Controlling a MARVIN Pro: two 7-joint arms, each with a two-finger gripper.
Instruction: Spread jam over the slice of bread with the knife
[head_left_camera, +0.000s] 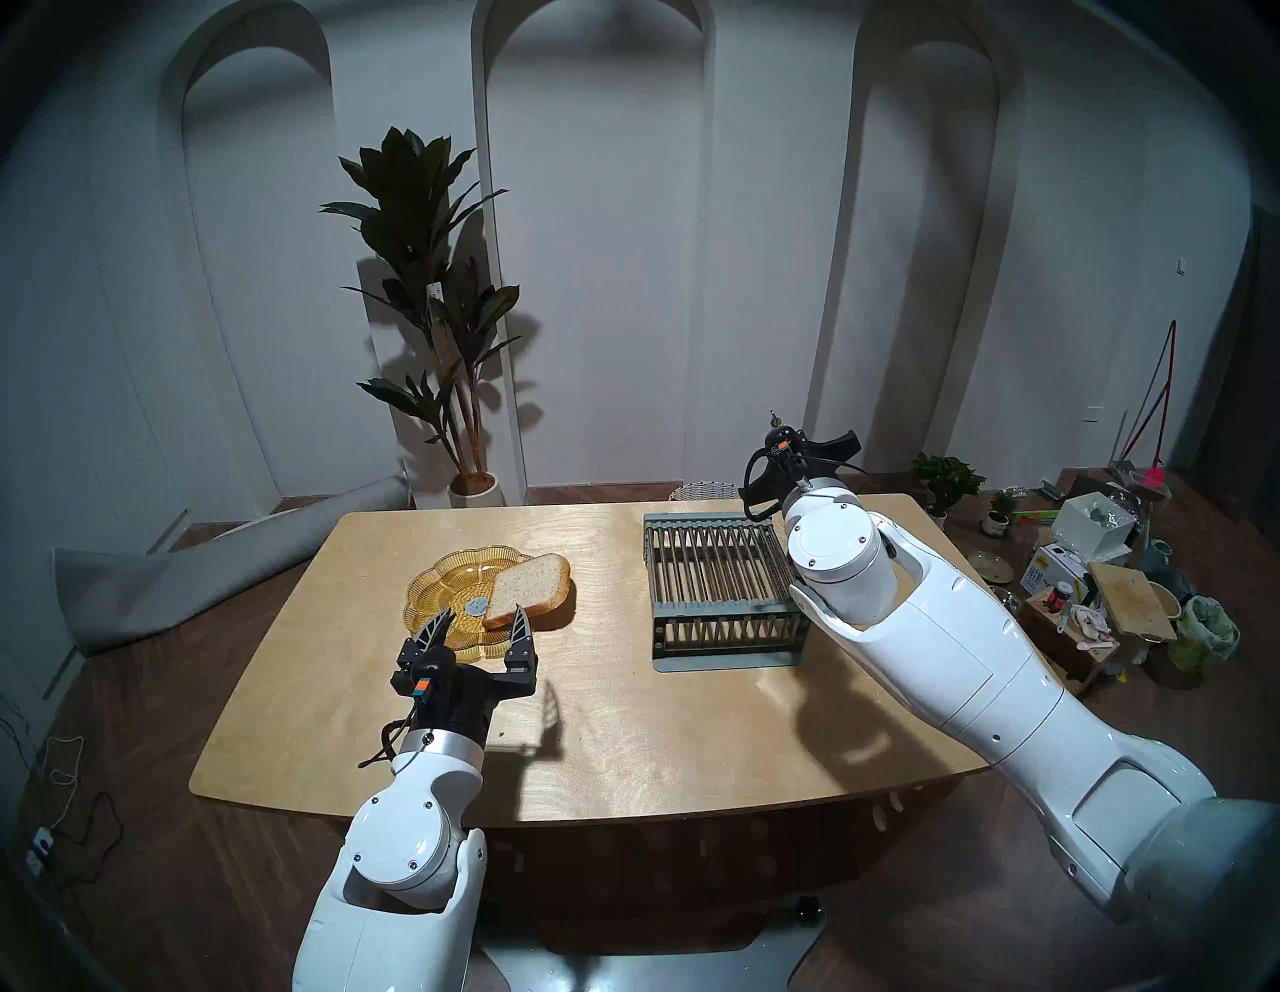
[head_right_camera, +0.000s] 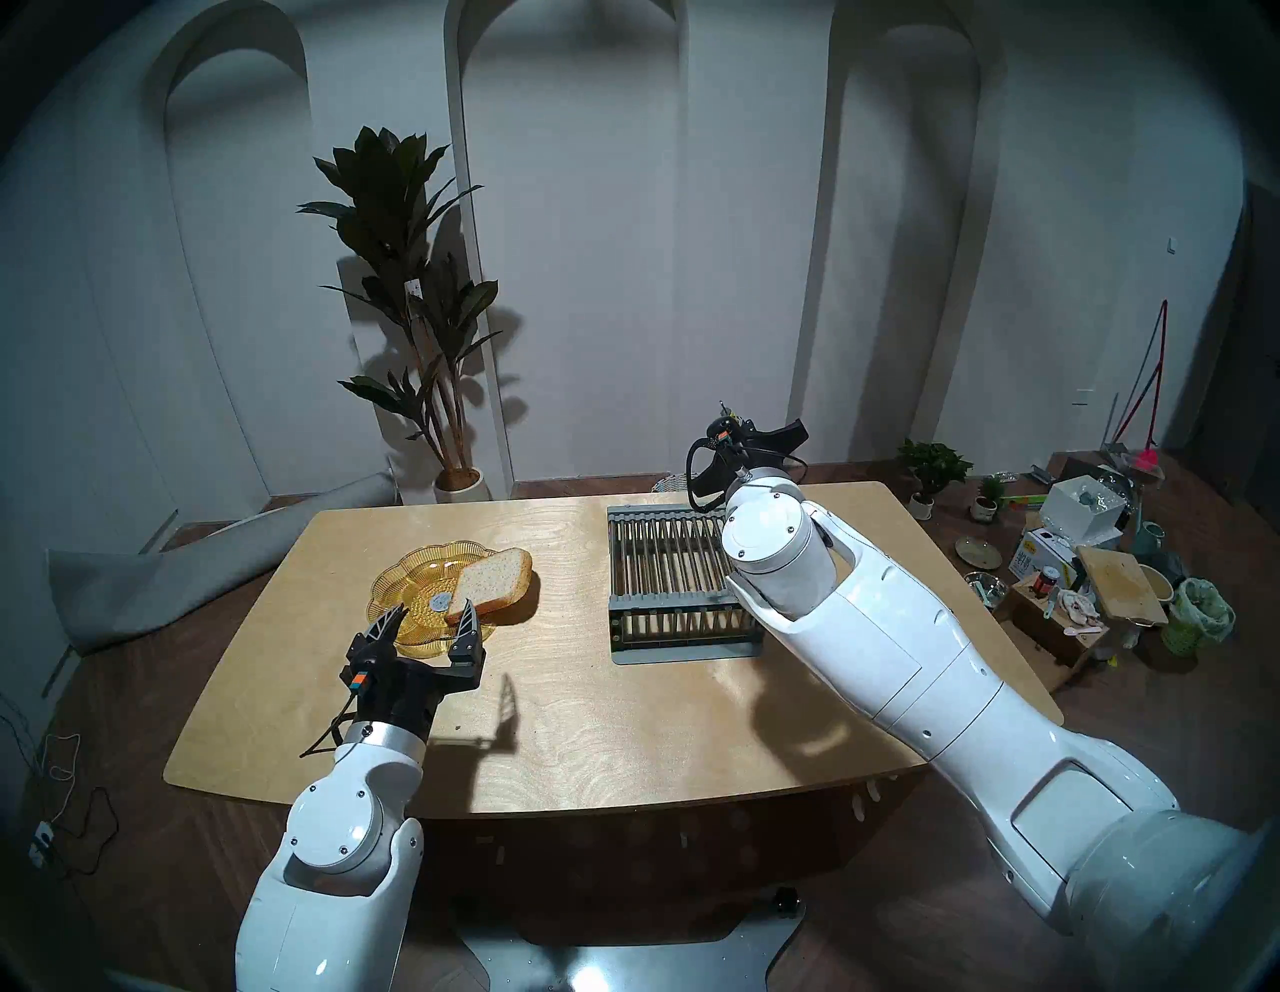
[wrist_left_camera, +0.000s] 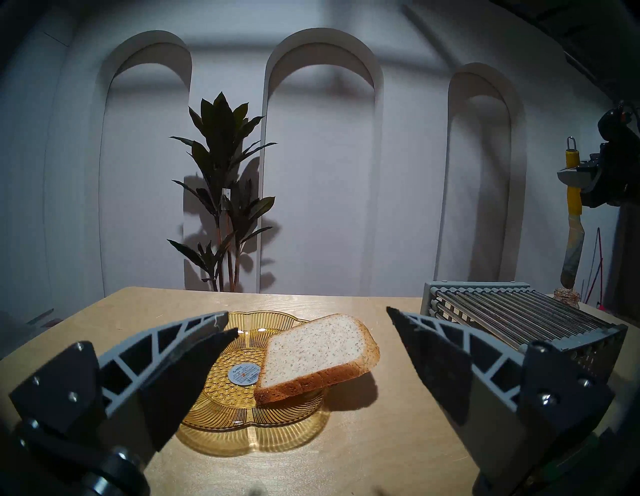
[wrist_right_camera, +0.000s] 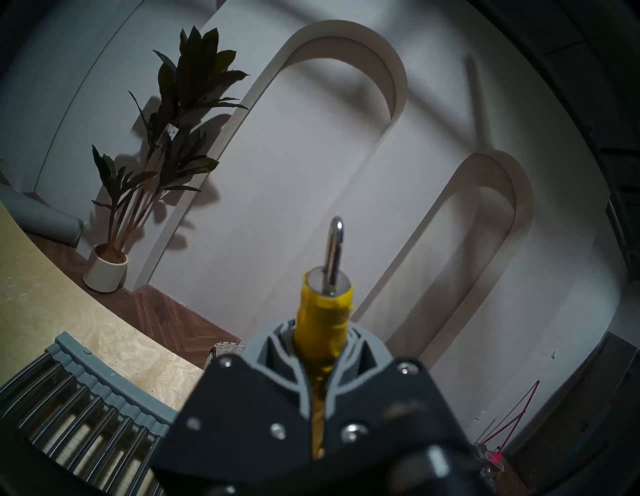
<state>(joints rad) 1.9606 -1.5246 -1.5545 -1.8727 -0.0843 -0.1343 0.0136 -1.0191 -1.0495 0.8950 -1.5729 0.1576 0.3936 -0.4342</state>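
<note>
The slice of bread lies tilted on the right rim of an amber glass plate, overhanging it. My left gripper hovers open just in front of plate and bread, holding nothing. My right gripper is raised behind the rack, shut on the knife by its yellow handle. The knife hangs upright, ring up, grey blade pointing down to the mouth of a small glass jar half hidden behind the rack. I cannot make out the jam itself.
A grey rack of metal bars stands right of centre on the wooden table. My right forearm reaches over the table's right side. A potted plant stands behind; boxes and clutter cover the floor at right.
</note>
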